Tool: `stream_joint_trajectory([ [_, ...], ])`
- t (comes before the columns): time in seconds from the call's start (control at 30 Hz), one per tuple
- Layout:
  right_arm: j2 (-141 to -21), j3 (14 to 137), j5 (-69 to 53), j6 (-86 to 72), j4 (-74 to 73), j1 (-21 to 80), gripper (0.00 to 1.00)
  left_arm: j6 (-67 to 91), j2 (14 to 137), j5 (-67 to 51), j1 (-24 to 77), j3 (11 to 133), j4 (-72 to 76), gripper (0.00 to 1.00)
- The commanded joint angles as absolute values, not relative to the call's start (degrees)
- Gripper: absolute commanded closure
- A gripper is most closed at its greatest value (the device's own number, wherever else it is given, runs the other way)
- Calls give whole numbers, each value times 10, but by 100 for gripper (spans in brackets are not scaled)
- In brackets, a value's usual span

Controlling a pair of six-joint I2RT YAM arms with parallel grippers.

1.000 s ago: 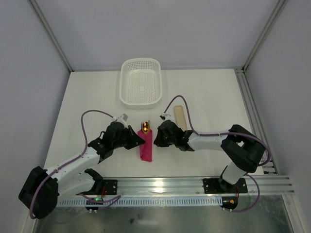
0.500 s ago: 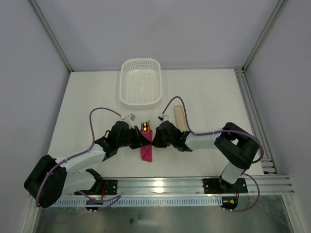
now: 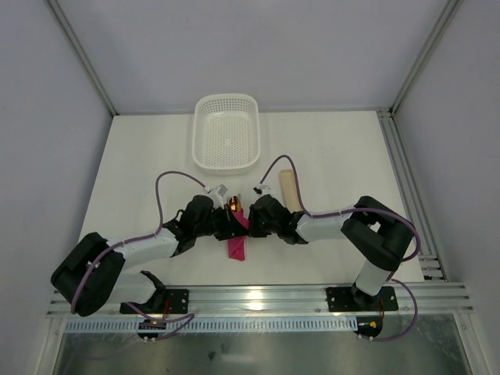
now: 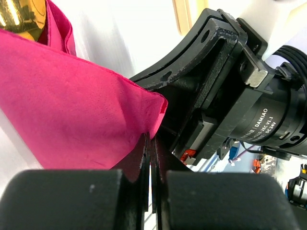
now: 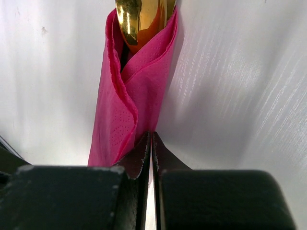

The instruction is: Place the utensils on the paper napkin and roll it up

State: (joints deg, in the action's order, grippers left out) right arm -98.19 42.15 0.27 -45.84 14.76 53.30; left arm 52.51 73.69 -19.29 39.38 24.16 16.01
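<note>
The utensils (image 3: 233,206) lie in the napkin (image 3: 236,248), the basket (image 3: 226,165) behind, the strip (image 3: 290,190) to its right.

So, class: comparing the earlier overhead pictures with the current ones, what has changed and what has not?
The left arm swung inward: the left pincer moved right, the right pincer hardly moved, and they now meet, shut, at the rolled pink napkin. The gold spoon head, white basket and beige strip stayed put.

White table (image 3: 336,156), white basket (image 3: 226,133) at back, beige strip (image 3: 290,187), pink paper napkin (image 3: 236,248)
</note>
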Motion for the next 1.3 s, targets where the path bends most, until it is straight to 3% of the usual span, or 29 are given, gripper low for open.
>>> stream_joint_trajectory([
  [0.0, -985, 421, 8, -465, 177, 536, 96, 508, 745, -206, 401, 235, 206, 100],
  [0.53, -955, 407, 36, -467, 132, 513, 92, 493, 802, -200, 414, 220, 234, 100],
  [0.7, -929, 399, 41, -461, 100, 481, 78, 491, 816, -197, 417, 216, 238, 100],
  [1.07, -867, 409, -43, -403, 68, 435, 59, 485, 829, -195, 426, 219, 236, 99],
  [1.27, -886, 417, -134, -403, 98, 437, 54, 485, 836, -192, 432, 222, 234, 88],
])
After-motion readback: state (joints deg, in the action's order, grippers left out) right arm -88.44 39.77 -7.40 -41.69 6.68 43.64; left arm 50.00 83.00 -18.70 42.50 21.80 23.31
